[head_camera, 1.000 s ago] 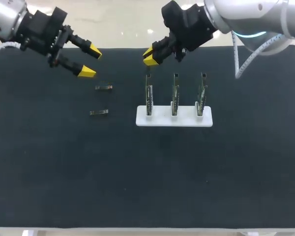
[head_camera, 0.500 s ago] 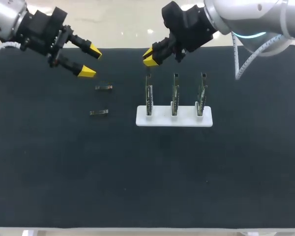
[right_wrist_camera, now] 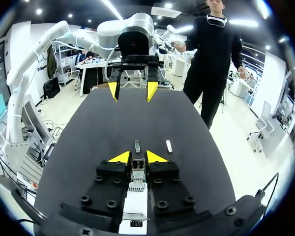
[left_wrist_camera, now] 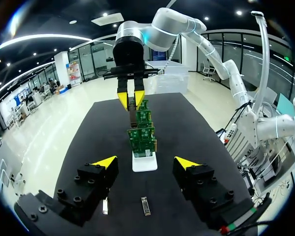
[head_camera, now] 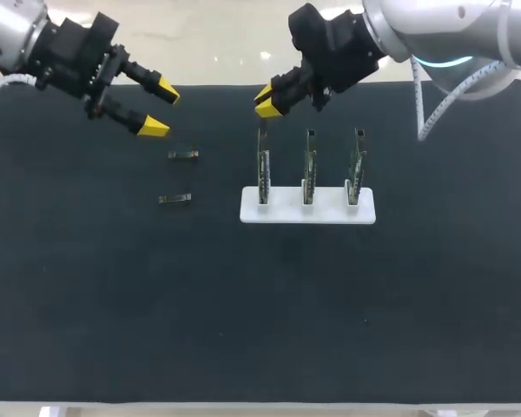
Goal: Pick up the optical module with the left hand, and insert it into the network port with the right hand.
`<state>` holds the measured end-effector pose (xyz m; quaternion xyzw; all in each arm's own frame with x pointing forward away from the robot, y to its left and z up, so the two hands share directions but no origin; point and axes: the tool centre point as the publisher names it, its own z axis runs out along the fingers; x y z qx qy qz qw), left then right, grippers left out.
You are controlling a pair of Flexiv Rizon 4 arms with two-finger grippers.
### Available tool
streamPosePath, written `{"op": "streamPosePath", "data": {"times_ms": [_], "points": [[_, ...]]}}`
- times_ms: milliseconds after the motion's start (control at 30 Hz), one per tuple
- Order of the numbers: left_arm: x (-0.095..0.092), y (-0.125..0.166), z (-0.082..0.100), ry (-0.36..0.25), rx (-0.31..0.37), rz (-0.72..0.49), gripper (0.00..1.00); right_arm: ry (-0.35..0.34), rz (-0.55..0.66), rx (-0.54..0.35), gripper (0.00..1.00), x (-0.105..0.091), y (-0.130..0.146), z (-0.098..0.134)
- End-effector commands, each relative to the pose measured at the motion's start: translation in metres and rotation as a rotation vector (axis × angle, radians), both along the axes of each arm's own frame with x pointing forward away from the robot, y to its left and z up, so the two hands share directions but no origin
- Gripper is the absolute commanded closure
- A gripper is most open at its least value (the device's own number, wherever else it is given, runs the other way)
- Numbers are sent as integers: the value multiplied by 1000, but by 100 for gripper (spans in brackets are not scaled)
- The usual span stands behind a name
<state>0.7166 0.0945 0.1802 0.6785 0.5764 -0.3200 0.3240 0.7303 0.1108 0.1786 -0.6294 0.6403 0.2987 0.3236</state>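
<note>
My right gripper point(head_camera: 266, 99) hovers over the leftmost green card point(head_camera: 263, 169) of the white stand point(head_camera: 330, 211). It is shut on a small metal optical module point(right_wrist_camera: 136, 173), which hangs from the fingers just above that card's top edge point(left_wrist_camera: 132, 111). Two more modules lie flat on the black mat, one farther back point(head_camera: 183, 155) and one nearer point(head_camera: 174, 199). My left gripper point(head_camera: 159, 108) hangs open in the air behind and left of them, holding nothing. In the left wrist view both modules point(left_wrist_camera: 104, 205) point(left_wrist_camera: 145, 205) lie under its spread fingers.
The stand holds three upright green cards; the middle one point(head_camera: 309, 169) and the right one point(head_camera: 356, 169) stand beside the target card. The black mat point(head_camera: 260, 304) covers the whole table.
My right gripper has barely moved and still holds the module. The left arm and the loose modules have not moved.
</note>
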Motion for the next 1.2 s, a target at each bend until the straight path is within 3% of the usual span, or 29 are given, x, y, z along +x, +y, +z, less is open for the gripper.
{"op": "streamPosePath", "data": {"times_ms": [33,1200], "points": [[1,-1,0,2,5,-1,0,2,4,5,100,1,-1,0],[1,-1,0,2,5,-1,0,-6,3,14,100,7,2,-8]]}}
